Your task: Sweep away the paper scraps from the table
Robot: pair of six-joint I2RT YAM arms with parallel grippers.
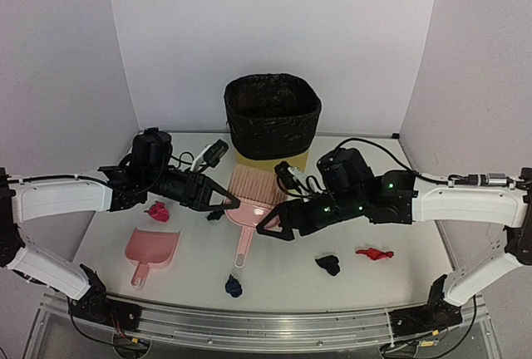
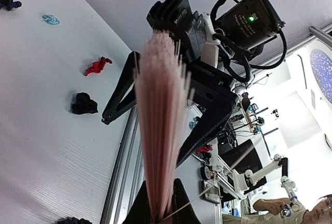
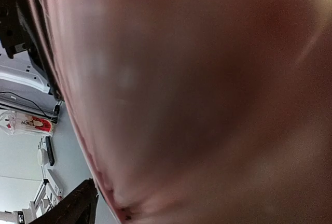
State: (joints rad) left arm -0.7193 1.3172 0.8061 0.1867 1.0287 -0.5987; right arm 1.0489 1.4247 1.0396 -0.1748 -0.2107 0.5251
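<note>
The scraps lie scattered over the table (image 1: 191, 297), none in the dustpan.

The left arm reaches in from the left edge, and the left gripper (image 1: 223, 200) meets the left side of the brush (image 1: 252, 195). In the left wrist view its own fingers (image 2: 182, 206) sit close on either side of the brush's base, with the bristles running up between them. They clamp it.

Just under that arm lies a pink scrap (image 1: 156, 211). Nearer the front is the dustpan (image 1: 151, 250), its handle toward the rail (image 1: 274, 326). A navy scrap (image 1: 233, 287) lies near the front, just past the end of the brush handle and apart from it.

The brush is at the middle, with its bristles toward the back and its handle toward the front. Behind it a black bin (image 1: 272, 114) stands on a tan mat (image 1: 264, 162).

The right gripper (image 1: 273, 229) is just right of the brush head with its fingers spread wide. The left wrist view shows one finger on each side of the bristles. The right wrist view is filled by a pink blur, with one dark finger (image 3: 78, 208) at the bottom left.

Right of the handle, a black scrap (image 1: 328, 264) and a red scrap (image 1: 376, 253) lie near each other without touching. The left wrist view also shows a light blue scrap (image 2: 50, 19) farther off.
</note>
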